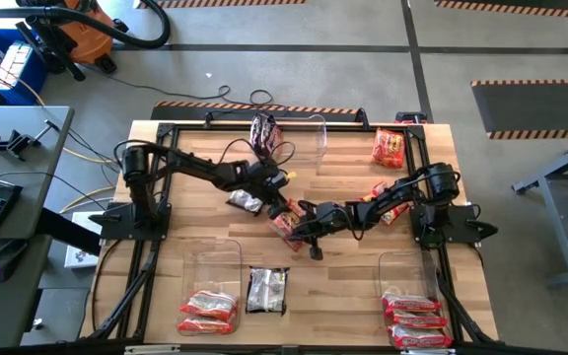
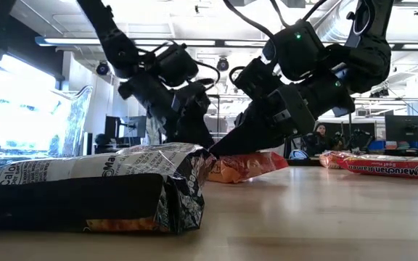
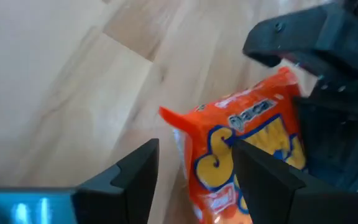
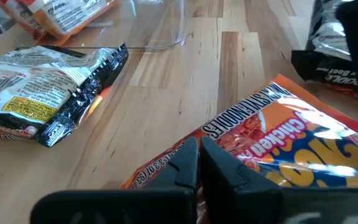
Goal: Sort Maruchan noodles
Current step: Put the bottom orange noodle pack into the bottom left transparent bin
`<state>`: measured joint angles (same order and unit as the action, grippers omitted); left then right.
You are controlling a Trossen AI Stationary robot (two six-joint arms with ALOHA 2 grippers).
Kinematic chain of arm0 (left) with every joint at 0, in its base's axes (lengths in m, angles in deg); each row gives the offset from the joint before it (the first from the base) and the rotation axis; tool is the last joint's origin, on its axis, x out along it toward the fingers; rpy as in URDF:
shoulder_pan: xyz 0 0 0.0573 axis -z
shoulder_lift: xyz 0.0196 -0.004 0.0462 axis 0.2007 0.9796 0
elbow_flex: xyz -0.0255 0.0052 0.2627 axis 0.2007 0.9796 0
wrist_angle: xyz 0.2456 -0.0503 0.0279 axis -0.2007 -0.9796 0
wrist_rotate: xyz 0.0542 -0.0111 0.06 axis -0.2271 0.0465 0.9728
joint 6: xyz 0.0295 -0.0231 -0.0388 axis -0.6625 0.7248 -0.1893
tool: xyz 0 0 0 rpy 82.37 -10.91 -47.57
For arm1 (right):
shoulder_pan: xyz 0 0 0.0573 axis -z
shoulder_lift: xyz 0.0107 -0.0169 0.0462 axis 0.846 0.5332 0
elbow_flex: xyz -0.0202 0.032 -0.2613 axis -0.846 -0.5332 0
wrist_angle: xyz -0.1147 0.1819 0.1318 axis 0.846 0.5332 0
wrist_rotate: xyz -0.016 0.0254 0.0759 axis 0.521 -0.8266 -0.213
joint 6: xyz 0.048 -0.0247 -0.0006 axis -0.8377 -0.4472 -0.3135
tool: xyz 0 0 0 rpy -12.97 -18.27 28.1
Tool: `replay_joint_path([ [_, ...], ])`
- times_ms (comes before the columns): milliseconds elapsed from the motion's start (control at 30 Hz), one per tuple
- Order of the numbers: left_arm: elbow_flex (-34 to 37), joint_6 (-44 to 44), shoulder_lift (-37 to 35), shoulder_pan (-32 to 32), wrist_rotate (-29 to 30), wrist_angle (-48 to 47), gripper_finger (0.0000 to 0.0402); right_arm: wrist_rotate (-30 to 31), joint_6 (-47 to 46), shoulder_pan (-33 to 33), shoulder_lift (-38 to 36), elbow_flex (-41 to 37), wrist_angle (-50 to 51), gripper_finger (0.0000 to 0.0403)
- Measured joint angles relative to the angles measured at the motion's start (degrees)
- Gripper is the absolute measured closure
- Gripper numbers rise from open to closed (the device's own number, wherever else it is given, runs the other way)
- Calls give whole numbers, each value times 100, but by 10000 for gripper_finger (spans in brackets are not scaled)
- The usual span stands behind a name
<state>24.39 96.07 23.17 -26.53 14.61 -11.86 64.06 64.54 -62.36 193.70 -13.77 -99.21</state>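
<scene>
A pale wooden table (image 1: 343, 187) sat on a grey workshop floor, ringed by a black frame, with a desk at one side. Both dark arms reached in to meet near the table's middle. Clear bins stood along the edges: one near-edge bin (image 1: 212, 286) with pinkish-red packets (image 1: 208, 312) inside it, another (image 1: 405, 281) with a stack of red packets (image 1: 417, 320) in it, and a far bin (image 1: 304, 138) with a dark packet (image 1: 264, 131) inside it. A loose black-silver packet (image 1: 266, 290) lay between the two near bins, another (image 1: 246, 201) under the left arm, and a red one (image 1: 389, 148) at the far right corner. The orange-red packet (image 1: 287, 223) in play lay on the table at the centre. The left gripper (image 3: 194, 177) stood over it with its fingers parted on either side of one end, not clamped. The right gripper (image 4: 199, 163) rested at the packet's opposite edge with its fingers pressed together; whether they pinched the wrapper I could not tell. The risk seemed to be the hand-over: if the right fingers had only a scrap of crinkly film, the packet might slide free on lifting, and the two grippers worked close enough to knock each other.
</scene>
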Motion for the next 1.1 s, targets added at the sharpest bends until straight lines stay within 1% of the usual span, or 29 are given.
replay_joint_path([
  [233, -7, 182, 416, -48, -900, 762, 207, -8, 5, 0, 3, -6, -27, 398],
  [367, -7, 169, 474, -15, -1025, 981, 224, -13, 105, -2, 3, -6, -29, 398],
  [500, -4, 93, 487, -10, -1028, 1075, 270, -34, 102, -7, 7, -10, -94, 398],
  [633, 0, -74, 488, -72, -1072, 1083, 337, -33, -15, -9, 7, -17, -321, 398],
  [700, 0, -114, 488, -91, -1082, 1128, 373, -1, -47, -11, -90, -19, -209, 398],
  [767, 0, -124, 488, -86, -1061, 1209, 393, 64, -48, -38, -311, -46, 50, 398],
  [833, 0, -163, 430, -86, -1052, 1259, 393, 217, -16, -79, -631, -147, 386, 398],
  [933, 0, -304, 284, -53, -1009, 1314, 396, 683, 54, -161, -1334, -433, 801, 398],
  [1033, 0, -452, 20, -6, -829, 1288, 399, 1067, 90, -195, -2052, -1023, 723, 400],
  [1100, 3, -571, -195, 19, -730, 1238, 399, 1126, -20, -148, -2453, -1520, 223, 402],
])
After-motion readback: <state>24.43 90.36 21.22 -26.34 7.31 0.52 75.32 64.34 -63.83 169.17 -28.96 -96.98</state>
